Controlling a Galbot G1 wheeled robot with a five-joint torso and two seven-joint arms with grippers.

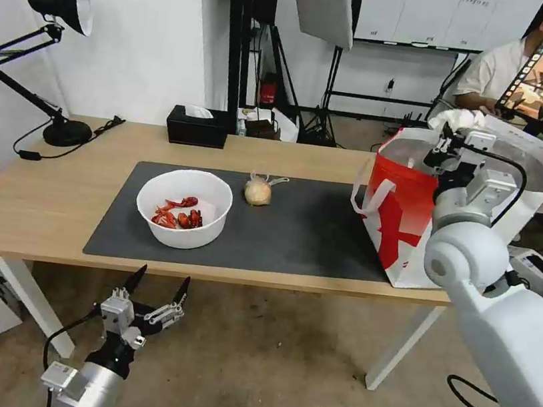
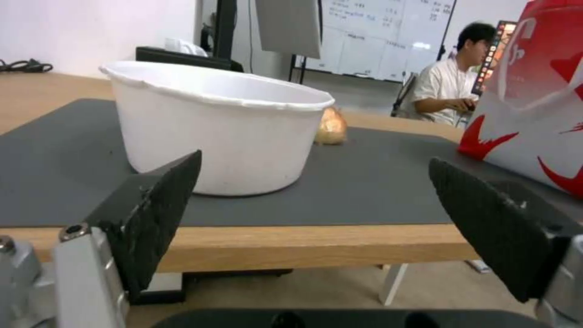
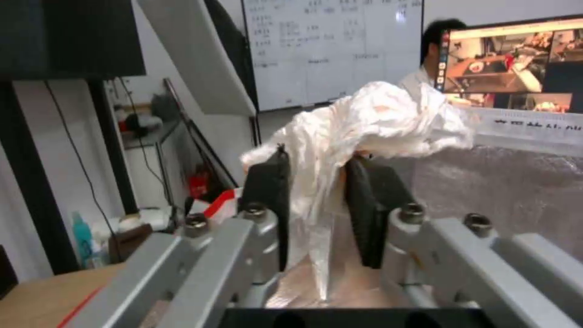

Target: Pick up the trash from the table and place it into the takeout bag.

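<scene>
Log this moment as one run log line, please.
right gripper: shut on crumpled tissue, over takeout bag | left gripper: open, in front of table edge | on mat: bowl, wrapped ball

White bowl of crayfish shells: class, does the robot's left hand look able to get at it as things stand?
Probably yes. The left hand hangs open in front of the table's edge, facing the white bowl, with only bare grey mat between them; it must move forward first.

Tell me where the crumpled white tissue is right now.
The crumpled white tissue is pinched in the right pincer, held over the open top of the takeout bag at the table's right end.
</scene>
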